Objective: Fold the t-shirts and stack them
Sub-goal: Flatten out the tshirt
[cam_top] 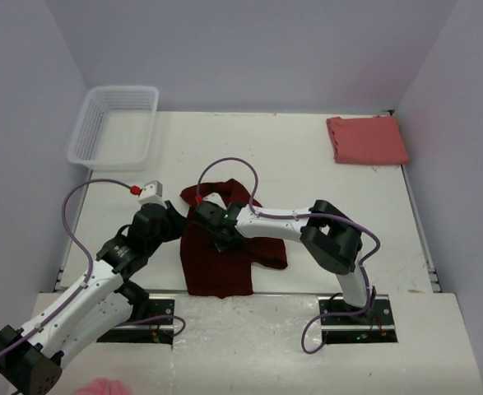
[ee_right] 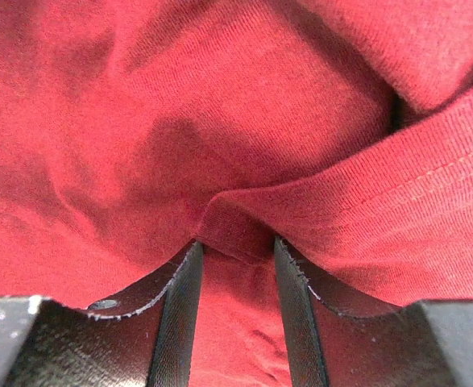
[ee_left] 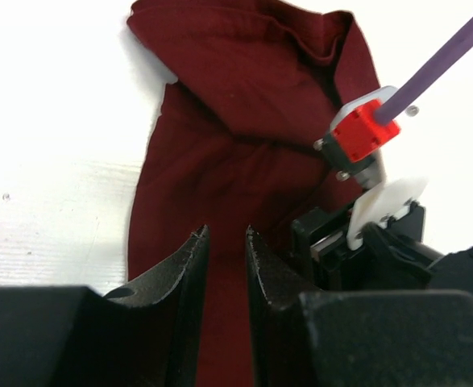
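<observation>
Maroon t-shirt [cam_top: 216,263], rumpled and partly folded, lengthwise on the white surface [cam_top: 307,164] between the two arms, near the front edge. Lies as a long dark strip: collar end bunched toward the far side, lower end flat and squared toward the arm bases, one flap spilling out to the right under the right forearm.

Right hand [cam_top: 223,234] down on the upper middle of that shirt, arm stretched across from the right base. Part open on the cloth: in the wrist view, a raised ridge of maroon fabric between the two dark fingers [ee_right: 180,298], with a stitched hem running off to the right just above it.

Left hand [cam_top: 178,222] at the shirt's left edge, just beside the right hand. Fingers [ee_left: 189,266] nearly together, only a narrow slit between, maroon cloth showing through it; cannot tell whether any of it is pinched. Ahead in that view, the right wrist with its red plug [ee_left: 363,133] and purple cable [ee_left: 441,64].

Salmon t-shirt [cam_top: 366,140] folded into a neat rectangle at the far right corner of the surface, well apart from both hands. White mesh basket [cam_top: 85,136] at the far left corner.
</observation>
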Controlling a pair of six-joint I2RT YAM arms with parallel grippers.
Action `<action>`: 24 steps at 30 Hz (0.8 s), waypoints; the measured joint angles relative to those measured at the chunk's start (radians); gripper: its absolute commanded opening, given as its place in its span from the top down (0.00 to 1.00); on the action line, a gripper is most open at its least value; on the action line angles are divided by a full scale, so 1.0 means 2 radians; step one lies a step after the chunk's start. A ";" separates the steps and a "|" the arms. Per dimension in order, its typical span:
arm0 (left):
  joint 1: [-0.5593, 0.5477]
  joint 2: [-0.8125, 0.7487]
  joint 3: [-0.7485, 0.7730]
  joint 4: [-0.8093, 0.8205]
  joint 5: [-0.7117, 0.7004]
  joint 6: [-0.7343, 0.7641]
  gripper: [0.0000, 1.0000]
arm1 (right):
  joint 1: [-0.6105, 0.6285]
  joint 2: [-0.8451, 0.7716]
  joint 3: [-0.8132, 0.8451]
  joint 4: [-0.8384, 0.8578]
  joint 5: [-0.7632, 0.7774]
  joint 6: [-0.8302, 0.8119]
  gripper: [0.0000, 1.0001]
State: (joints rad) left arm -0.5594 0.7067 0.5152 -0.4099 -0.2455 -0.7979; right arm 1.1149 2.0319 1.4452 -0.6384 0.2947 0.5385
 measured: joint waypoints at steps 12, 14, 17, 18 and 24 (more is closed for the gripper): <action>0.000 -0.002 -0.019 0.000 0.009 0.000 0.73 | 0.014 0.000 0.035 -0.035 0.025 0.001 0.56; 0.000 -0.002 -0.019 -0.001 0.009 0.000 0.73 | 0.015 0.000 0.038 -0.036 0.026 0.000 0.56; 0.000 -0.003 -0.019 -0.001 0.009 0.000 0.73 | 0.015 0.003 0.047 -0.040 0.027 -0.001 0.57; 0.000 -0.005 -0.019 -0.002 0.009 0.000 0.72 | 0.015 0.006 0.051 -0.040 0.027 -0.002 0.58; 0.000 -0.019 -0.019 -0.005 0.009 0.000 0.71 | 0.015 0.029 0.068 -0.040 0.028 -0.006 0.61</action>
State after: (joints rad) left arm -0.5594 0.6678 0.4763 -0.4194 -0.2272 -0.7975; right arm 1.1442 2.0899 1.5803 -0.7177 0.3504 0.5270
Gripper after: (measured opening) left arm 0.281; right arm 0.399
